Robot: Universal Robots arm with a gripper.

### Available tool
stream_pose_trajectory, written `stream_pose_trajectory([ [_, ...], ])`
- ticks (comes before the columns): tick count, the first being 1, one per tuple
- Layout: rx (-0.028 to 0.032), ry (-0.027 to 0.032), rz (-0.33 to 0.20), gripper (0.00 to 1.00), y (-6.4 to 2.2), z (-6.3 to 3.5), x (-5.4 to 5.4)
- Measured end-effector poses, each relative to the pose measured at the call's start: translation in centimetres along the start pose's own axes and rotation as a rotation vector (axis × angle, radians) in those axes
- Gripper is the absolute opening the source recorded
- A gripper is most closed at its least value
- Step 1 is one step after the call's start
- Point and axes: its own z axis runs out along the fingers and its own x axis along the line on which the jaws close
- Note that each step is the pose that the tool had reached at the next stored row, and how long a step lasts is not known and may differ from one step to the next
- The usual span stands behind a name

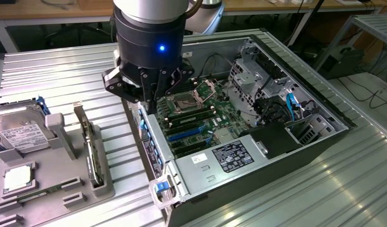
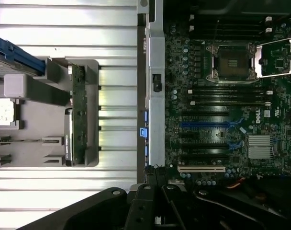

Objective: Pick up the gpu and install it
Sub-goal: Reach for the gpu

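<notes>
The gpu [image 1: 92,149] stands on its long edge in a grey holder tray [image 1: 55,189] on the exterior view's left, its silver bracket end pointing up and away. In the wrist view the gpu [image 2: 78,112] shows as a thin green-edged card in the same holder [image 2: 35,103]. My gripper [image 1: 148,108] hangs over the rear wall of the open computer case [image 1: 332,111], to the right of the gpu and clear of it. The gripper [image 2: 157,175] is shut with nothing in it, above the case's edge beside the motherboard [image 2: 222,120].
The holder tray also carries a silver hard drive [image 1: 20,132], a processor chip [image 1: 20,177] and a narrow RAM stick [image 1: 42,191]. Inside the case lie blue expansion slots [image 1: 184,135], a processor socket [image 1: 184,101], a silver power supply [image 1: 234,156] and cables [image 1: 288,106]. Ribbed metal table [image 1: 55,71] all around.
</notes>
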Motion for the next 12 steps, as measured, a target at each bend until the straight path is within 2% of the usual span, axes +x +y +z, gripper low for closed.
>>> stream_pose_trajectory([
  [12, -0.0001, 0.0, -0.001, 0.11, -0.5, -0.05, 0.76],
])
